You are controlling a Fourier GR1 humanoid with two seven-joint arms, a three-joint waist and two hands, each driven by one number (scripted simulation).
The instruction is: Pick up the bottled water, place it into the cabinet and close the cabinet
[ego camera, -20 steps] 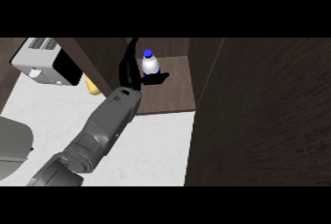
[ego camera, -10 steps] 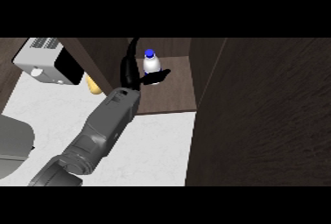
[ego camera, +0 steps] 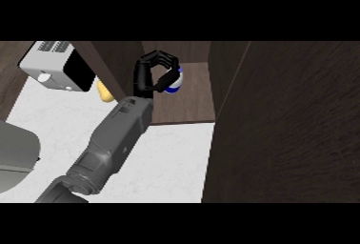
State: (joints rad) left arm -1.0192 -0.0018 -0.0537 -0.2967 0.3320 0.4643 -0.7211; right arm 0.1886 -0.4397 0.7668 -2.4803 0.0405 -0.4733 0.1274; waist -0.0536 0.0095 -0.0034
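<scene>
One view is all I have, the head view, looking steeply down at the counter. Only one arm shows in it, a grey forearm that comes up from the lower left and runs toward the open cabinet. Going by where it enters, I take it for my left arm; no right hand shows anywhere.

My left hand is up inside the cabinet, over the brown shelf. Its black fingers arch up and over and come down curled, with the thumb below, so the hand forms a ring. The bottle is outside that ring, at its right side: I see a slice of white body and a blue part, the rest hidden behind the fingers. The fingers are curled beside it and appear to touch it, but I do not read the hand as closed on the bottle. Whether the bottle's base rests on the shelf I cannot tell, because the hand covers it.

A dark wooden panel fills the right side of the view, from the cabinet's edge down past the counter; I take it for the door, standing open.

Left of the cabinet, a white and black appliance stands at the counter's back. A yellow thing lies between it and the cabinet wall. A grey rounded shape sits at the left edge.
</scene>
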